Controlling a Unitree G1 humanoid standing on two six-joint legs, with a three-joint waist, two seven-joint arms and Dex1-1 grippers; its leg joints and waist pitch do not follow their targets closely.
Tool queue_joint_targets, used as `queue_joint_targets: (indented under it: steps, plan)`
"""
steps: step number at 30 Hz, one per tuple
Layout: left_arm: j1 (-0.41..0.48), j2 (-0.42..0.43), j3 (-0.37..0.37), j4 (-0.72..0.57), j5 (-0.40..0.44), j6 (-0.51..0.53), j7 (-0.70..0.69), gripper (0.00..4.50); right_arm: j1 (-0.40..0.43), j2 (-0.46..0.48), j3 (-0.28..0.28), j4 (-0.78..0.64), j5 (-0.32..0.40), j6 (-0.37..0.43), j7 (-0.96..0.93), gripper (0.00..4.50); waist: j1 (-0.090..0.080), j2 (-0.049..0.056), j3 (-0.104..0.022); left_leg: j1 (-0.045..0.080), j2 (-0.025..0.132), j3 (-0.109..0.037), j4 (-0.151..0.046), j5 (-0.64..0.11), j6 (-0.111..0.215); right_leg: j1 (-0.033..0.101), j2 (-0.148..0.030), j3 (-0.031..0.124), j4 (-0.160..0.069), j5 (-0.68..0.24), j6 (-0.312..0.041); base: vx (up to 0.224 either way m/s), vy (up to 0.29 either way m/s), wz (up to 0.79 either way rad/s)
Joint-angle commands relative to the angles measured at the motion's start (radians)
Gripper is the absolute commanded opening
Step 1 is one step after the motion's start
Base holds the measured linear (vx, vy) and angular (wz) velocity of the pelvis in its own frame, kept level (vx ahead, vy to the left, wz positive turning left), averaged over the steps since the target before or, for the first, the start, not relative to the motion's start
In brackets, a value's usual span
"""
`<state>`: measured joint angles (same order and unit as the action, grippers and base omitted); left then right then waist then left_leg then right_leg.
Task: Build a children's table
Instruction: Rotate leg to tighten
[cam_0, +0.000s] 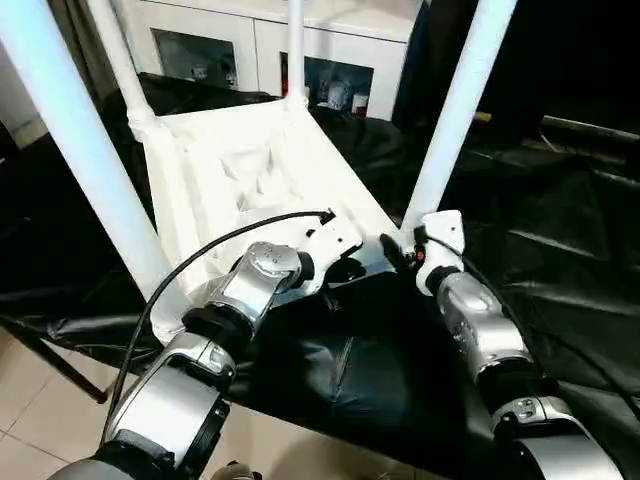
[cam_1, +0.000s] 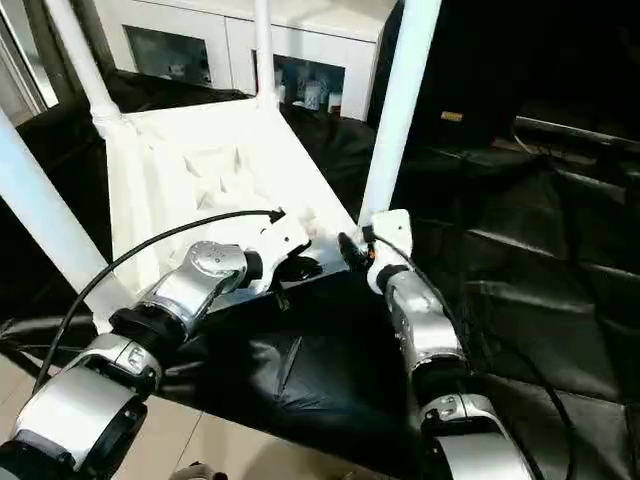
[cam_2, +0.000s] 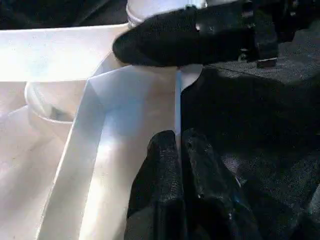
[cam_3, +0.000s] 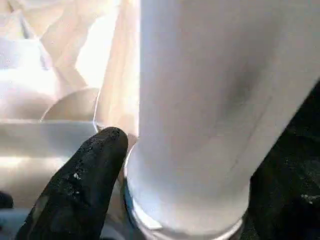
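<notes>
The children's table lies upside down on black cloth, its ribbed white underside (cam_0: 250, 170) facing up. Legs stand upright in the corner sockets: near left (cam_0: 80, 150), near right (cam_0: 455, 110), and two at the far corners (cam_0: 296, 45). My left gripper (cam_0: 345, 268) is at the top's near edge. In the left wrist view it (cam_2: 177, 145) is shut on the thin rim wall. My right gripper (cam_0: 400, 255) is up against the base of the near right leg (cam_3: 210, 100), right at its socket.
A white glass-door cabinet (cam_0: 260, 50) stands behind the work surface. Crumpled black cloth (cam_0: 380, 370) covers the surface and spreads out to the right. The front edge drops to a tiled floor (cam_0: 40, 420), with a dark frame leg (cam_0: 60, 370) under the left side.
</notes>
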<state>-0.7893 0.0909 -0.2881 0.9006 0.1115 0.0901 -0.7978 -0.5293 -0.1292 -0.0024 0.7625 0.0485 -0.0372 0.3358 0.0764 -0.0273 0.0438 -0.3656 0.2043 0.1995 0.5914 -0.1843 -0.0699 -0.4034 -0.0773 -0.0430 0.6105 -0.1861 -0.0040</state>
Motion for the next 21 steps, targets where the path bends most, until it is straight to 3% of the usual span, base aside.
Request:
queue_joint_targets:
  steps: [1,4,9,15,19,21]
  plan:
    - [0.001,-0.001,0.000,-0.011,-0.021,-0.033,-0.043,0.00,0.018,0.003,0.070,-0.021,0.026,-0.014,0.170,3.69,-0.001,-0.010,-0.054,0.010,0.024,-0.015,-0.074,-0.243,0.037,0.042,-0.062,0.036,-0.086,-0.262,-0.175,0.000,0.000,0.00]
    - [0.018,0.032,-0.001,-0.033,-0.033,-0.057,-0.123,0.00,0.039,-0.039,0.041,-0.079,0.118,0.048,0.342,3.69,0.000,-0.012,-0.054,0.007,0.024,-0.014,-0.073,-0.229,0.059,0.046,-0.061,0.036,-0.084,-0.232,-0.187,0.000,0.000,0.00]
    - [0.050,0.095,-0.005,-0.083,-0.072,-0.083,-0.286,0.00,0.079,-0.136,0.053,-0.152,0.157,0.058,0.553,3.69,0.002,-0.012,-0.056,0.005,0.030,-0.014,-0.071,-0.193,0.082,0.046,-0.063,0.035,-0.074,-0.166,-0.226,0.000,0.000,0.00]
    - [0.087,0.195,0.000,-0.167,-0.129,-0.054,-0.507,0.00,0.120,-0.241,0.058,-0.235,0.225,0.120,0.769,3.69,0.013,-0.010,-0.054,0.009,0.035,-0.010,-0.071,-0.186,0.078,0.046,-0.061,0.034,-0.068,-0.149,-0.247,0.000,0.000,0.00]
    - [0.096,0.223,0.006,-0.182,-0.136,-0.051,-0.543,0.00,0.130,-0.258,0.075,-0.249,0.218,0.127,0.815,3.69,0.018,-0.009,-0.053,0.010,0.036,-0.008,-0.072,-0.193,0.064,0.043,-0.061,0.033,-0.068,-0.165,-0.245,0.000,0.000,0.00]
    - [0.099,0.230,0.008,-0.186,-0.138,-0.047,-0.553,0.00,0.131,-0.260,0.083,-0.250,0.216,0.129,0.829,3.47,0.017,-0.010,-0.053,0.011,0.036,-0.009,-0.072,-0.203,0.057,0.042,-0.063,0.034,-0.069,-0.180,-0.240,0.000,0.000,0.00]
